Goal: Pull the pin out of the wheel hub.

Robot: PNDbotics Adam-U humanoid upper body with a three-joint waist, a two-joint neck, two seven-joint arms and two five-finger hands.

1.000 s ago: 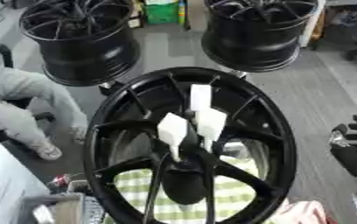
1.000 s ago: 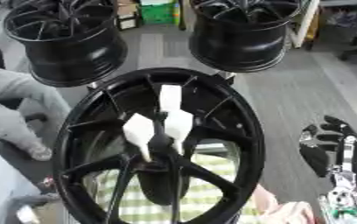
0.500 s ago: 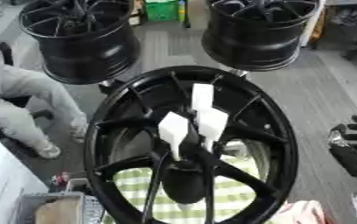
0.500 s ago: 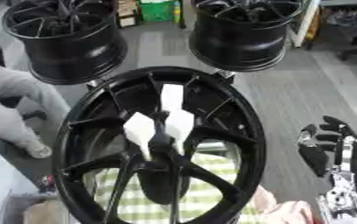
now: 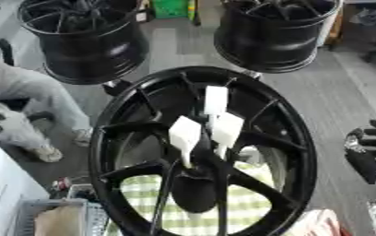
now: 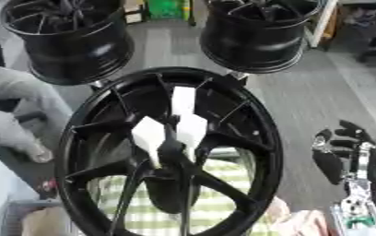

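A large black wheel hub [image 5: 110, 138] stands tilted in the middle, its spokes meeting at a dark centre [image 5: 195, 182]. Three white flat-headed pins stick up from the spokes near the centre: one at the left [image 5: 185, 133], one at the right [image 5: 227, 130] and one further back [image 5: 215, 100]. My right hand [image 6: 336, 154] hangs at the right edge, well clear of the hub's rim, with its black fingers relaxed and nothing in it. My left hand shows at the left edge of the left eye view.
Two more black wheels [image 5: 86, 41] [image 5: 276, 32] stand on the grey floor behind. A person in grey [image 5: 22, 92] sits at the left. A green checked cloth [image 5: 248, 203] lies under the hub and a basket [image 5: 54, 216] sits at the lower left.
The view has shifted slightly, so the camera moved. The hub, the pins and my right hand keep their places.
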